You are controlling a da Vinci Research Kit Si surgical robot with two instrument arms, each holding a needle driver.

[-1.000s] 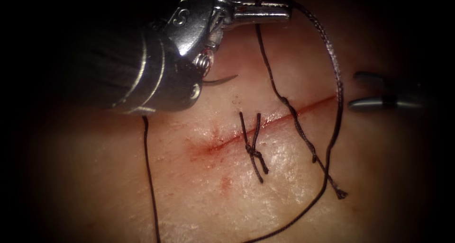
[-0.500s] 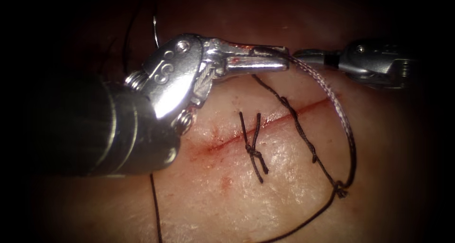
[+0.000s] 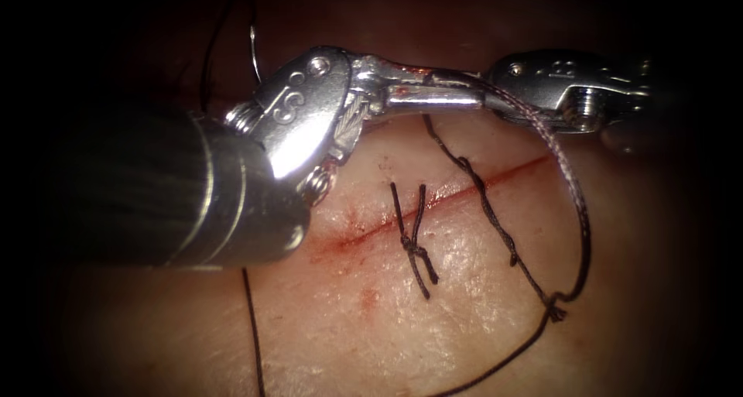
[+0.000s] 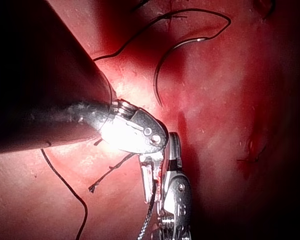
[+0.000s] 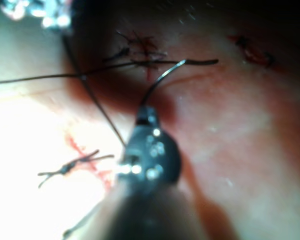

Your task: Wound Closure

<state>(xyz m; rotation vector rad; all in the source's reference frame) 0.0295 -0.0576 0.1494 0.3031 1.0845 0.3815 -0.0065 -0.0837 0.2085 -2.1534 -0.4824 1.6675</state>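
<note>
Steel needle [image 4: 162,75] lies free on the tissue [image 3: 464,319] beyond the cut [image 3: 433,203]. Left claw [image 3: 457,91] clamps the thread [image 3: 569,188]; right claw [image 3: 495,103] reaches alongside the left's jaws, grip unclear.

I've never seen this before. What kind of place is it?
Probably a bench for practising surgical stitching: two metal robot tools, the left tool and right tool, work over tissue with a cut, a knotted stitch and dark thread.
</note>
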